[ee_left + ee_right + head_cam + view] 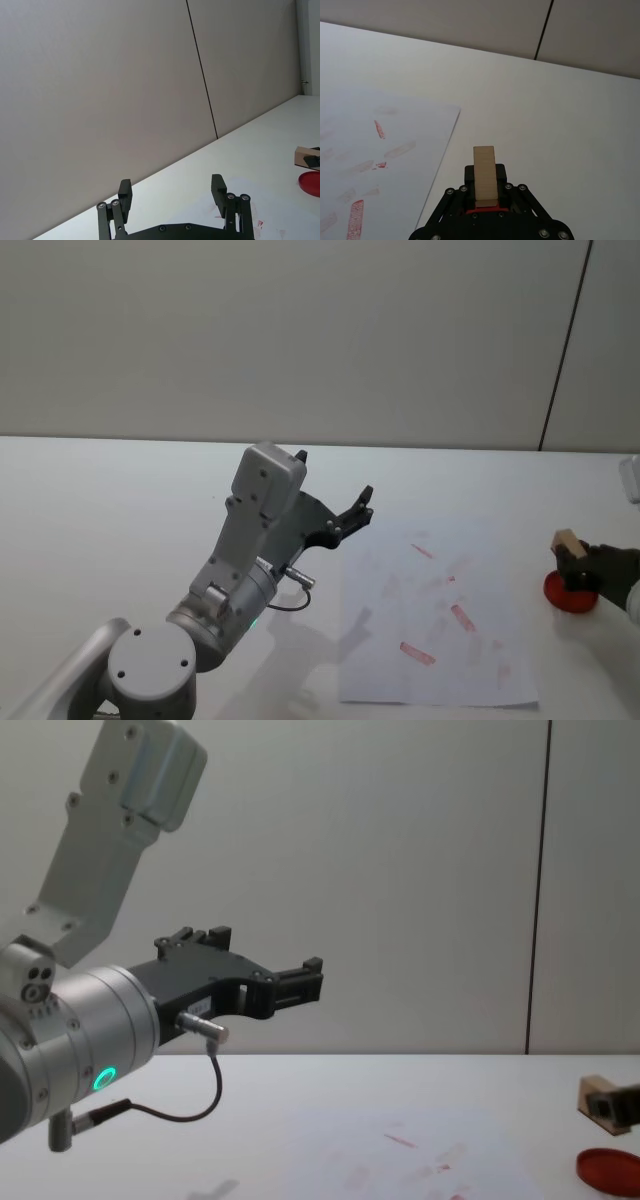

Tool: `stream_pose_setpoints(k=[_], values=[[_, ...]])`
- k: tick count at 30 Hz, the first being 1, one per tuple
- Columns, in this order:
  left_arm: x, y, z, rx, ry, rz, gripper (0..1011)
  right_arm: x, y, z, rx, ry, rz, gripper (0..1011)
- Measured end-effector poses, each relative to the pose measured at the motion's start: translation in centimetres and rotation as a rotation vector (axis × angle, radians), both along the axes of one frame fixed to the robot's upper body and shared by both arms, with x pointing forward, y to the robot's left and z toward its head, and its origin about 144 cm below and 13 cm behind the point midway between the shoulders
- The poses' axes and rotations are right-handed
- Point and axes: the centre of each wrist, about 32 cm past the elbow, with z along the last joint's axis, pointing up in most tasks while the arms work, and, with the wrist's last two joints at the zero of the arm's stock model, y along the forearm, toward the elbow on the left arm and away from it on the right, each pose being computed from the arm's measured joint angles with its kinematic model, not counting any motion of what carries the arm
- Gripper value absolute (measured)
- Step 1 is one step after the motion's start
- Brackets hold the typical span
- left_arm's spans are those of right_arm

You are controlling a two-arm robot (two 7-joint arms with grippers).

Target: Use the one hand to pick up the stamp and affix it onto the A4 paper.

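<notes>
Left gripper (171, 186) parked aloft, jaws wide. I count one stamp (566, 539), clamped in right gripper (580, 565) over one red pad (570, 598), near one smudged paper (440, 670).

No legible text, label, brand, number or sign appears on any surface. The red imprints (417, 653) on the A4 paper (480, 570) are oblong smears with no readable characters, and the visible face of the stamp (484, 175) is plain, unmarked wood.
</notes>
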Motion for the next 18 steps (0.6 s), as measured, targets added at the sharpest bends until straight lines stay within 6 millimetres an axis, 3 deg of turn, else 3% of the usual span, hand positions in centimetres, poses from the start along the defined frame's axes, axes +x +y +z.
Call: stream_pose_setpoints(k=[18], values=[[0.0,0.0,0.0,0.0,0.0,0.0,1002,2.0,0.1,1.4,0.029,-0.001,0.212,217]])
